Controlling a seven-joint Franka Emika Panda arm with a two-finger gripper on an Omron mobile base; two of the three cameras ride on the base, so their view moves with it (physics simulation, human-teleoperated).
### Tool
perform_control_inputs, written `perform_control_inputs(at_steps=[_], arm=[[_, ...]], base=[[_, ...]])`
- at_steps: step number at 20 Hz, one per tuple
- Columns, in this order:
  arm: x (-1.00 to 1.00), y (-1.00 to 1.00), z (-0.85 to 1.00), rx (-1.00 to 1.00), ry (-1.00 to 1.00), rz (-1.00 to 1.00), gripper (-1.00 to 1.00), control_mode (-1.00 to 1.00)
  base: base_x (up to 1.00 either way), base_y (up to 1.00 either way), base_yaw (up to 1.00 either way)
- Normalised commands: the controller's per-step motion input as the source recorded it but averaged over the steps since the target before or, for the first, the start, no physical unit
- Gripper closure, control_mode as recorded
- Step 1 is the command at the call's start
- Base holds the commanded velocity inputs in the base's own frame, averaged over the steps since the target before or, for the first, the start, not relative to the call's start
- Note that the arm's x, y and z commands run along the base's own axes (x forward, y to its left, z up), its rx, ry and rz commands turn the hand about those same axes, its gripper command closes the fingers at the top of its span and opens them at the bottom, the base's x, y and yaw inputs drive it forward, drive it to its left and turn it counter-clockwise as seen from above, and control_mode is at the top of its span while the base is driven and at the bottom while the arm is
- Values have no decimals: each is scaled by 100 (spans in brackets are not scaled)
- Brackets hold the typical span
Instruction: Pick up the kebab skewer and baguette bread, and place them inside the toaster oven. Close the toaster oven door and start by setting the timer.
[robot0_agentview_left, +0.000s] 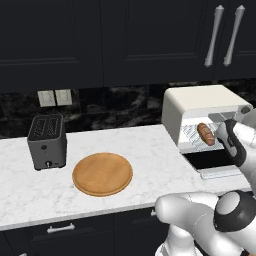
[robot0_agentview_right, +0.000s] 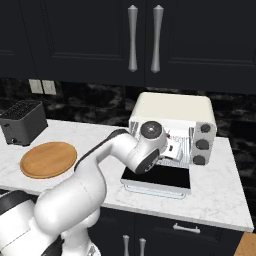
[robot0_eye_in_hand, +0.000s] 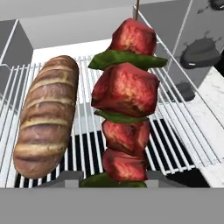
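hand view looks straight down the kebab skewer (robot0_eye_in_hand: 126, 109), whose red and green chunks run from the gripper (robot0_eye_in_hand: 113, 178) up into the mouth of the toaster oven (robot0_eye_in_hand: 65, 26). the jaws are partly closed and clamped on the skewer's near end, one fingertip showing on each side of the lowest chunks.

taking the oven's wire rack (robot0_eye_in_hand: 173, 131) as the landmark: the baguette bread (robot0_eye_in_hand: 46, 116) already lies on it, along the bars, on the side that appears left from the hand. the skewer hangs above the rack's other half, just beside the loaf; whether they touch i cannot tell, and whether the skewer touches the bars yet i cannot tell either.

left base view shows the loaf (robot0_agentview_left: 205, 133) on the rack inside the oven (robot0_agentview_left: 200, 102), with the toaster oven door (robot0_agentview_left: 216, 165) folded down flat in front of the rack. right base view has the hand reaching in over that open door (robot0_agentview_right: 157, 179).

my judgement: the step in hand is setting the skewer down on the rack. to do it well, keep the stick parallel to the loaf and the bars' run, lower until the chunks bear on the rack, then release. keep it off the oven's side wall and off the bread, so neither rolls. withdraw straight back over the door before reaching for its handle.
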Motion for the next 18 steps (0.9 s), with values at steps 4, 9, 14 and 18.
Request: perform_control_inputs(at_steps=[4, 9, 14, 18], arm=[[30, -3, 0, 0, -1, 0, 100, -100], [2, -16, -12, 0, 0, 0, 100, -100], [13, -16, -9, 0, 0, 0, 100, -100], [26, 0, 0, 0, 0, 0, 100, -100]], base=[[0, 0, 0], [0, 0, 0], [0, 0, 0], [0, 0, 0]])
